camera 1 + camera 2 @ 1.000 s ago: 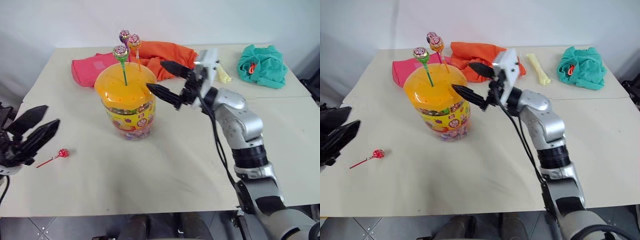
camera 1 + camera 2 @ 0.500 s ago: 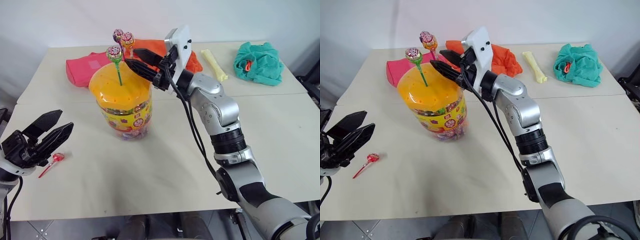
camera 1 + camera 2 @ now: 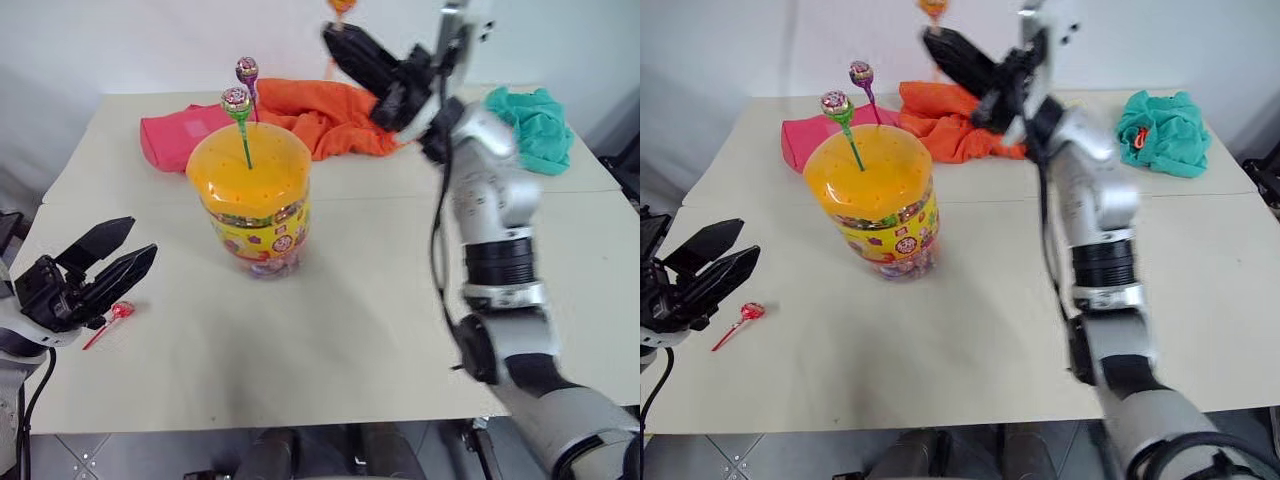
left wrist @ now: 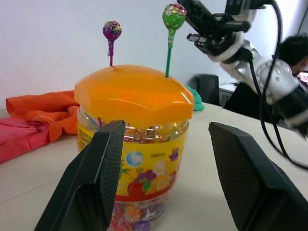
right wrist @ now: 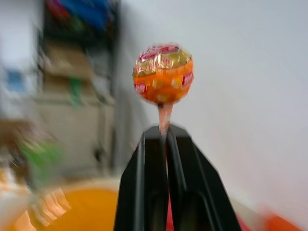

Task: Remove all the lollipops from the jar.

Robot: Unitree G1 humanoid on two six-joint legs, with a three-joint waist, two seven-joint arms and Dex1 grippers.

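Note:
The jar (image 3: 252,205), clear with an orange domed lid and yellow label, stands mid-table. Two lollipops rise on their sticks from the lid: a green-stick one (image 3: 237,100) and a purple one (image 3: 246,69). My right gripper (image 5: 163,130) is shut on the stick of an orange lollipop (image 5: 162,74), held high above the table behind and to the right of the jar. A red lollipop (image 3: 122,310) lies on the table at the left, just beside my left gripper (image 3: 135,242). That gripper is open with nothing in it and points toward the jar.
A pink cloth (image 3: 175,140) and an orange cloth (image 3: 320,110) lie behind the jar. A teal cloth (image 3: 535,125) sits at the back right. A person (image 4: 293,50) is in the background of the left wrist view.
My right gripper shut on the orange lollipop's stick at the lid, then rose up and to the right, pulling it out of the jar. The left gripper has moved a little to the right, toward the jar.

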